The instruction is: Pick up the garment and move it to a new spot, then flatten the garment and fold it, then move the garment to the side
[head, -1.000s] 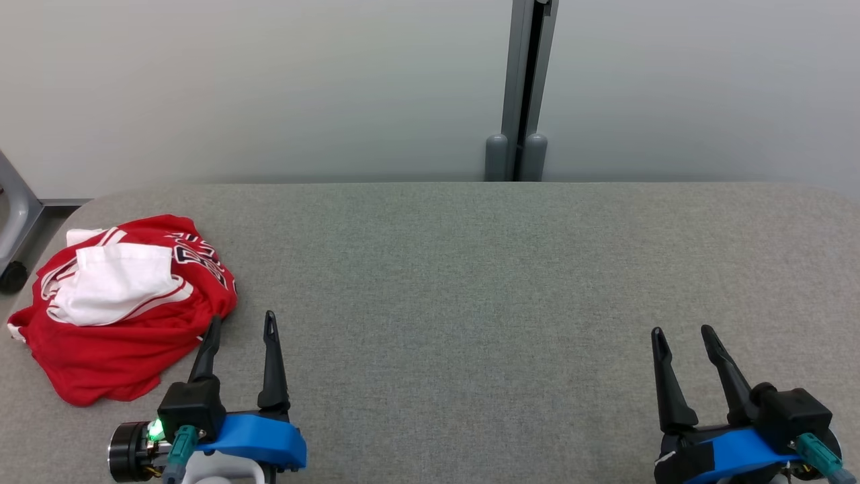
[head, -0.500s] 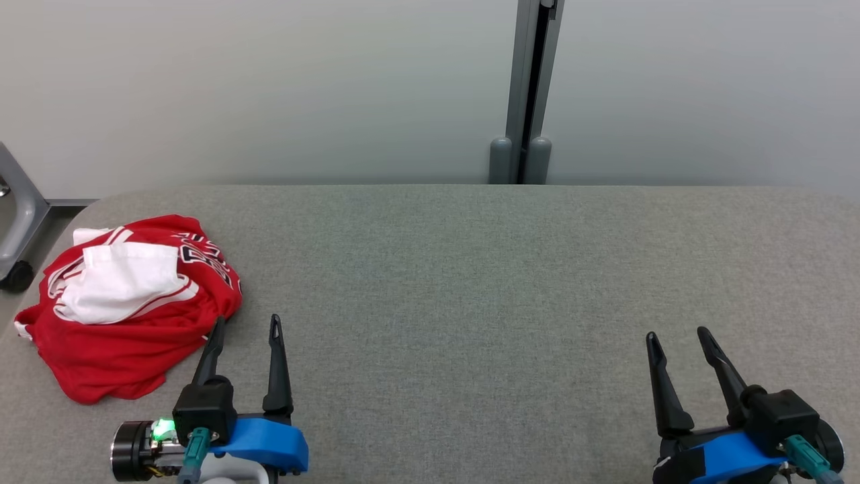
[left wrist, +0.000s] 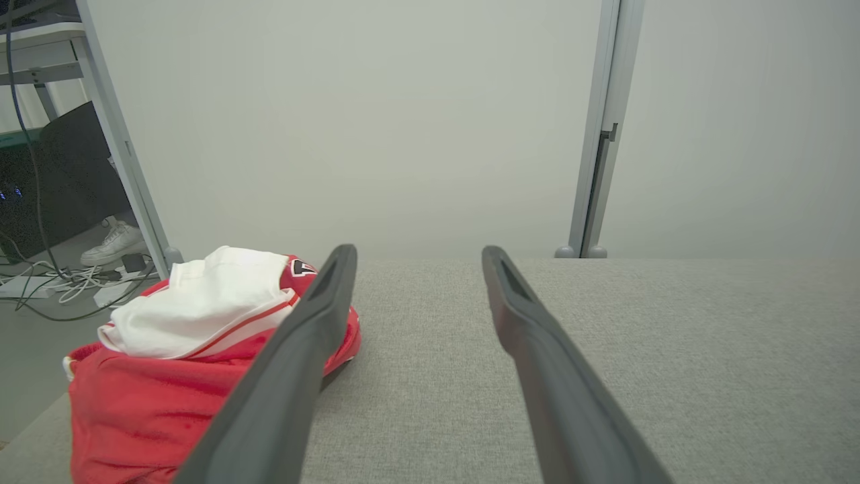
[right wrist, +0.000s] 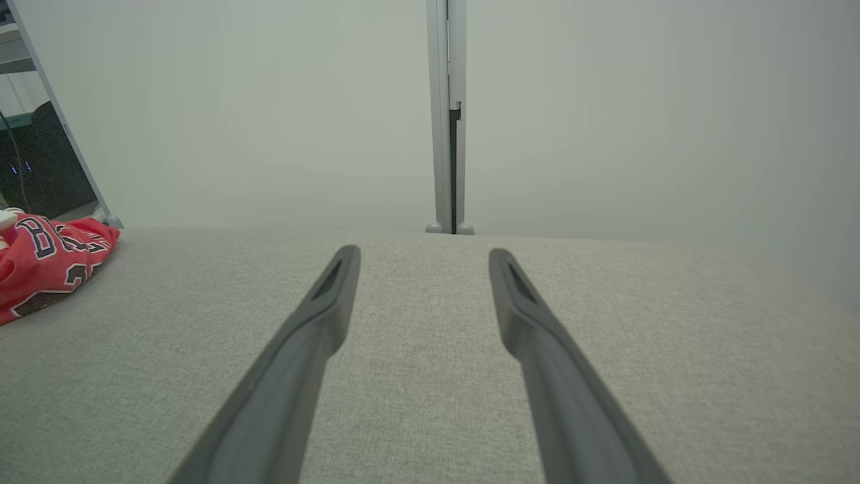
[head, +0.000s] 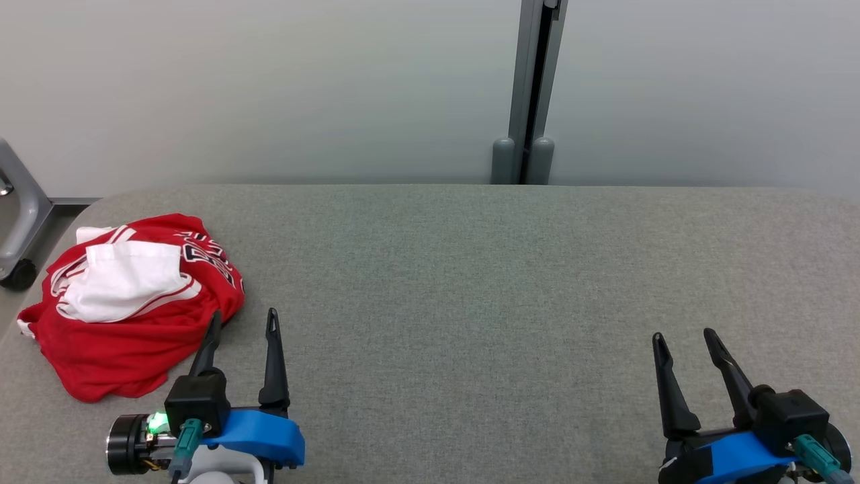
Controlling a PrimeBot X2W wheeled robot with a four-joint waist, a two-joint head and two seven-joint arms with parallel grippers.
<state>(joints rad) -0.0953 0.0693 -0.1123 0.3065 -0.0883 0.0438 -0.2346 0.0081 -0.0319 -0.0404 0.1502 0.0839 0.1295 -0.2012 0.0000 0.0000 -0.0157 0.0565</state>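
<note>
Hardly anything has moved since the earlier pictures: the head camera has turned a little, so the whole scene sits slightly more to the right, and both arms are almost where they were.

As landmark I take the grey post (head: 534, 87), a smooth metal upright with two rounded feet, which stands behind the far edge of the bench (head: 470, 282). The bench has a grey woven cover with a fine, felt-like grain and rounded corners.

The garment (head: 134, 349) lies far to the left of the post, at the left end of the bench. It is a crumpled heap of thin, soft red cloth, with a white panel (head: 121, 282) on top edged by red and white stripes. On the red cloth there is dark block lettering (head: 208, 262) with white outlines, but the folds break it and I cannot read a word.

The left jaws, left of the post and on the near side of the bench, are spread wide and hold nothing. Their long, matte dark fingers (head: 272, 363) taper to thin tips, and one tip reaches the garment's edge; whether it touches I cannot tell. The right jaws, right of the post, are also wide apart and empty above bare cover.
</note>
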